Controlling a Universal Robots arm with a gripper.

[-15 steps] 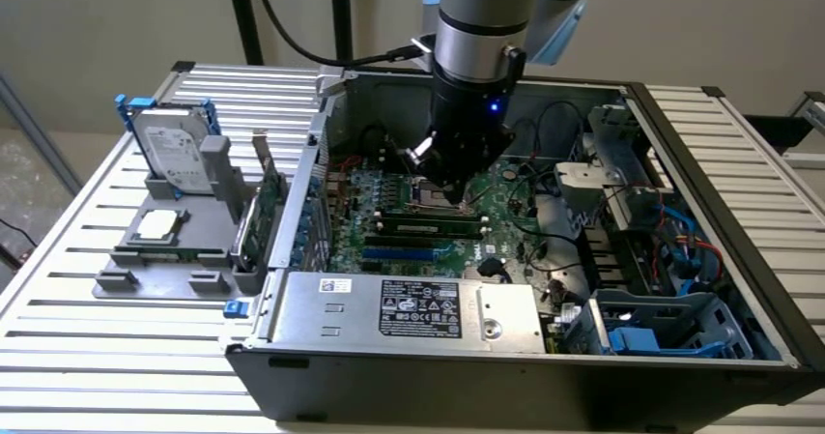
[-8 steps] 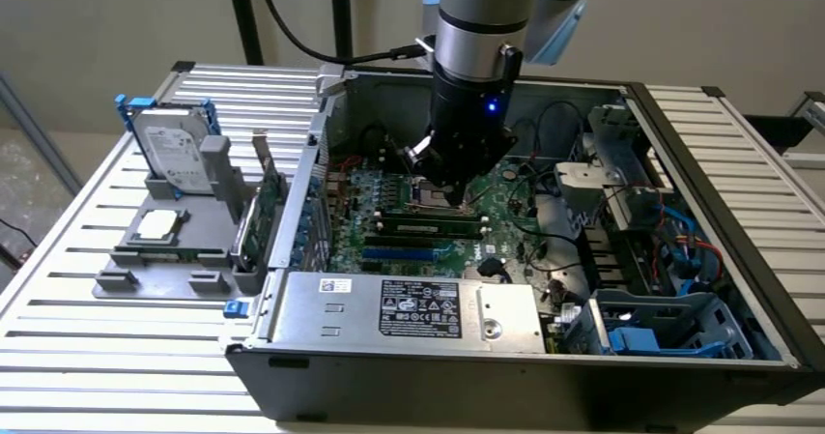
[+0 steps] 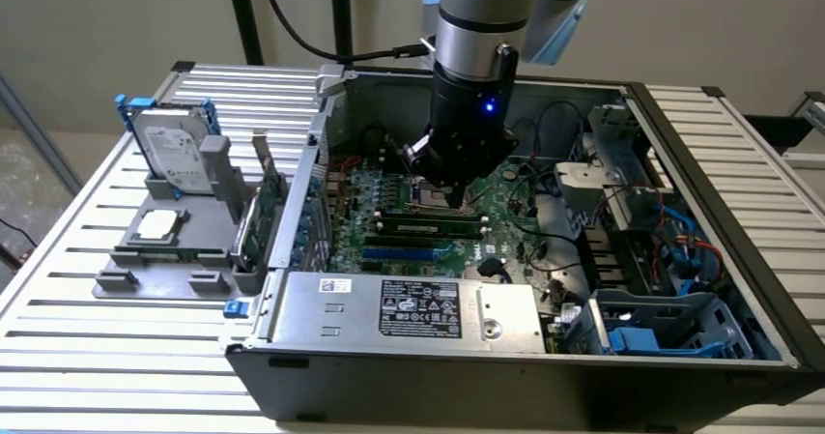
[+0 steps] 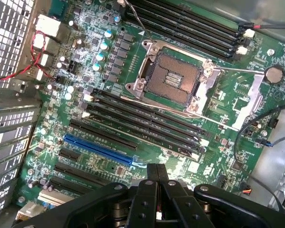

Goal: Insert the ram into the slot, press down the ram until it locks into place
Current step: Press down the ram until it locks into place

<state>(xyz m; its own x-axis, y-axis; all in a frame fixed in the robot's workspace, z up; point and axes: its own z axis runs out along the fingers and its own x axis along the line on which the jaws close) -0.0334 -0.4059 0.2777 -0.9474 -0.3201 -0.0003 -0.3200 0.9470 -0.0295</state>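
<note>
In the exterior view the ram (image 3: 427,226), a long thin green stick, stands on edge in a black slot (image 3: 386,235) on the motherboard inside the open computer case. My gripper (image 3: 445,198) hangs straight down just above and behind it, over the square processor socket (image 3: 432,194). The wrist view looks down on several parallel black slots (image 4: 147,121) beside the silver processor socket (image 4: 173,78). There the gripper (image 4: 157,169) is shut with nothing between its black fingers. I cannot pick out the ram among those slots in this view.
A blue slot (image 4: 97,147) lies next to the black ones. The case wall (image 3: 303,202) and the silver power supply (image 3: 400,308) hem in the board. Cables (image 3: 567,250) crowd the exterior view's right. Outside the case, a grey holder (image 3: 168,250) carries a hard drive (image 3: 174,149).
</note>
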